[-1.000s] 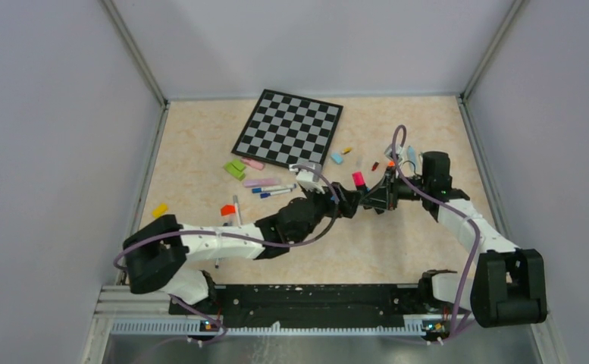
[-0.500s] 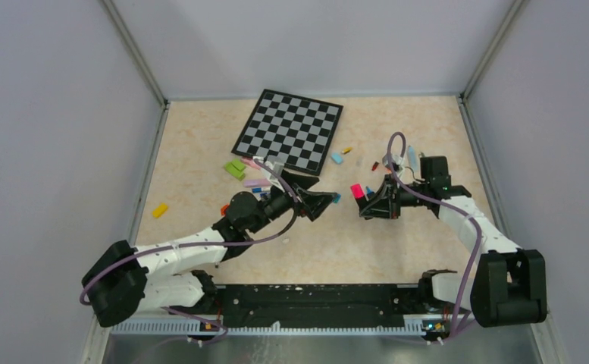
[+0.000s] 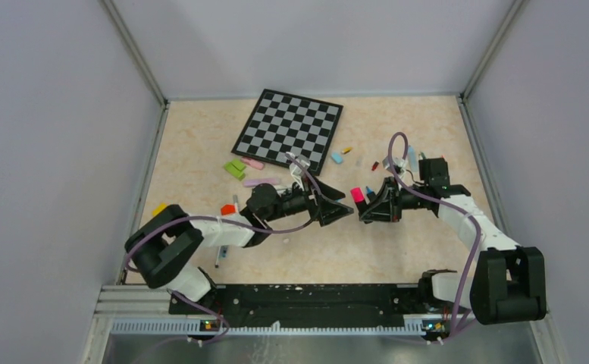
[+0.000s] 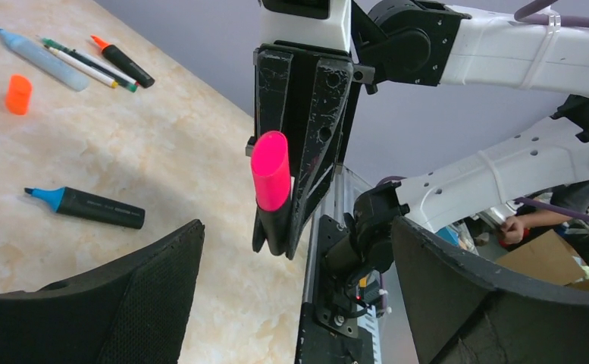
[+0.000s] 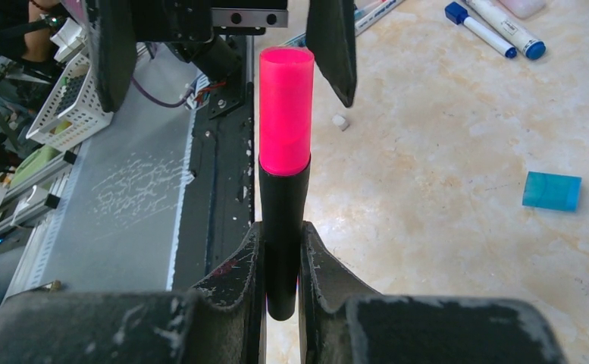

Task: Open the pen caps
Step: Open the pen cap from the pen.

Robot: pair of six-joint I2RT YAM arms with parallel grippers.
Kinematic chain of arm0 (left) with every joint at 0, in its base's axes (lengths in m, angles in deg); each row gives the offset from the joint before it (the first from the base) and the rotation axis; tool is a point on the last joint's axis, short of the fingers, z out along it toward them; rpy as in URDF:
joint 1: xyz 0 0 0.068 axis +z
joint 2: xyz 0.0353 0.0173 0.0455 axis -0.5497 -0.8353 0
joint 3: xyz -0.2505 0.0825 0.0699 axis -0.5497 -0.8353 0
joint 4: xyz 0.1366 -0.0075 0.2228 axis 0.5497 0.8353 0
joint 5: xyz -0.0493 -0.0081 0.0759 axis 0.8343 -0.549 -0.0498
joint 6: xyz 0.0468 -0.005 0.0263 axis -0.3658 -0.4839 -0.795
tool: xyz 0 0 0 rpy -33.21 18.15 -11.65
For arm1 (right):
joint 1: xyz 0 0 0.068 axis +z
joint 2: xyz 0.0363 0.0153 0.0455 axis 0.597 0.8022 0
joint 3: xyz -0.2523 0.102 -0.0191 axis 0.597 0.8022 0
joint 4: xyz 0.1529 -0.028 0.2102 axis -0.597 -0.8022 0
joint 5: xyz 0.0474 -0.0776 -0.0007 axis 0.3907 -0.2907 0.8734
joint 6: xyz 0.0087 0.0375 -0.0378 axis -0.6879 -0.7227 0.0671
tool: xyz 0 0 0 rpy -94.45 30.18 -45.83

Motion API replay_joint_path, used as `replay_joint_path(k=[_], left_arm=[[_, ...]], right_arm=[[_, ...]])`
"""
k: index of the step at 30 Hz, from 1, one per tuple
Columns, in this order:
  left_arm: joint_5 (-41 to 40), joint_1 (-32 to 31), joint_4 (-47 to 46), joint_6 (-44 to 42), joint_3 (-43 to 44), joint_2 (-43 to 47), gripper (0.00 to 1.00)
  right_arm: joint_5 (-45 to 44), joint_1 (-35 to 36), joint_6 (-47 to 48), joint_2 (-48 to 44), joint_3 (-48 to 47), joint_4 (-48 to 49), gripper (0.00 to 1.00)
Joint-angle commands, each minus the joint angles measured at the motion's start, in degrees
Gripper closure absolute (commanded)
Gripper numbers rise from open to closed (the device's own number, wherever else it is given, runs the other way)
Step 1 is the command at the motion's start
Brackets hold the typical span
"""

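Clamping black-barrelled plastic highlighter (image 5: 283,220) in right hand (image 5: 282,250), off tabletop (image 5: 443,152). Short glossy pink plastic cap (image 5: 284,110) aimed at left hand (image 4: 299,224), spread wide, just short of it. Light, stiff, prob. slippery: pinch cap mid-length, pull straight.

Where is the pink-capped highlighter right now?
The pink-capped highlighter is right of centre in the top view, clamped by its black barrel in the right gripper, with the open left gripper close on its left.
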Motion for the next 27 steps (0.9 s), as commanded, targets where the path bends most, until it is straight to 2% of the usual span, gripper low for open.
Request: replay_joint_path(k=[1, 4, 10, 20, 27], left_arm=[[4.87, 0.79, -13.54, 5.14, 3.70, -5.74, 0.07], [5.60, 0.80, -15.83, 6.98, 6.21, -9.63, 0.10], [6.71, 0.79, -22.42, 10.72, 9.44, -15.40, 0.24], [6.89, 0.41, -25.35, 11.57, 9.96, -17.30, 0.58], [7.17, 0.07, -24.05, 11.14, 10.93, -17.67, 0.72]], right_arm=[[3.14, 0.37, 2.15, -0.04, -1.75, 0.33, 1.00], [3.30, 0.53, 2.09, -0.01, -1.75, 0.48, 1.00], [2.76, 0.84, 1.38, 0.21, -1.56, 1.13, 1.00], [2.64, 1.04, -1.07, 0.82, -1.48, 2.80, 1.00], [2.77, 1.11, -2.37, 0.98, -1.07, 3.94, 1.00]])
